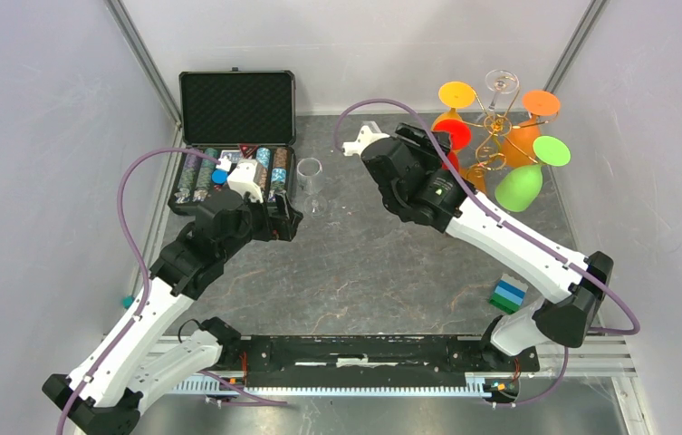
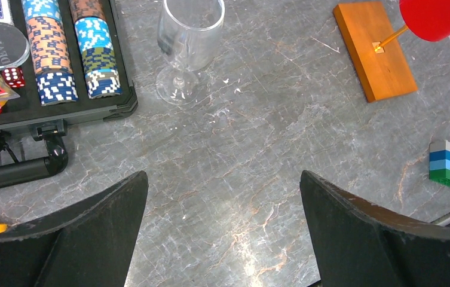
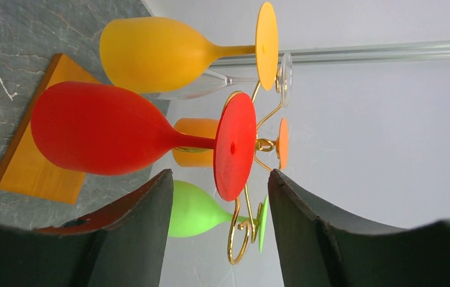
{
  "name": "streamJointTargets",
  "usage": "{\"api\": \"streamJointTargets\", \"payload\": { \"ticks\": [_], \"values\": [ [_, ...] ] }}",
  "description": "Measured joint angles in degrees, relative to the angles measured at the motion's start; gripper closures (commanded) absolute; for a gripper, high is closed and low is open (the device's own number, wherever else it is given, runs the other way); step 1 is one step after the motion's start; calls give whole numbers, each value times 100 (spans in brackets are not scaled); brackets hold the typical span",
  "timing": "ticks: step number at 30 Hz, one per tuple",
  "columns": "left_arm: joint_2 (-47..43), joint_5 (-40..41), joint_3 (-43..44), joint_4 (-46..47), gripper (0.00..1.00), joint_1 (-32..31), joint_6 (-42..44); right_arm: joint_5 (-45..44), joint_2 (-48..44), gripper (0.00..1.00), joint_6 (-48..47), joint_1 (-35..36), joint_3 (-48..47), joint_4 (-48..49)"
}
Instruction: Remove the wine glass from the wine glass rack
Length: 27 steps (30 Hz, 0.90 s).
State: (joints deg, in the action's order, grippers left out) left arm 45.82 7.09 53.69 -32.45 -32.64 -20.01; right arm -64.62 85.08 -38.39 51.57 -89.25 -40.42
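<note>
The wine glass rack (image 1: 493, 127), a gold wire tree on an orange-brown wooden base (image 2: 377, 51), stands at the back right. Red (image 1: 453, 134), yellow, orange, green (image 1: 523, 186) and clear glasses hang from it upside down. My right gripper (image 1: 435, 138) is open right beside the red glass. In the right wrist view the red glass (image 3: 97, 128) lies just ahead of the open right gripper (image 3: 219, 176), its foot (image 3: 234, 146) level with the fingertips, untouched. The gold wire (image 3: 243, 239) shows between the jaws. My left gripper (image 1: 287, 217) is open and empty (image 2: 222, 176) over the table.
A clear wine glass (image 1: 310, 177) stands upright on the table beside the open black chip case (image 1: 235, 136), ahead of the left gripper (image 2: 189, 36). A stack of blue, white and green bricks (image 1: 507, 294) sits near the right arm's base. Walls enclose the table.
</note>
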Motion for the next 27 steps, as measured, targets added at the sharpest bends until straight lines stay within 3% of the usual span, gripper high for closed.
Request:
{"api": "streamJointTargets", "payload": {
  "ticks": [11, 18, 25, 27],
  "values": [
    [0, -13, 0, 0, 0, 0, 0, 162, -92, 53, -278, -468, 393, 704],
    [0, -11, 0, 0, 0, 0, -2, 177, -111, 80, -365, -487, 474, 962],
    [46, -17, -59, 81, 0, 0, -2, 129, -168, 99, -376, -487, 472, 960],
    [107, -17, -63, 92, 0, 0, -2, 109, -205, 100, -400, -487, 472, 968]
  ]
}}
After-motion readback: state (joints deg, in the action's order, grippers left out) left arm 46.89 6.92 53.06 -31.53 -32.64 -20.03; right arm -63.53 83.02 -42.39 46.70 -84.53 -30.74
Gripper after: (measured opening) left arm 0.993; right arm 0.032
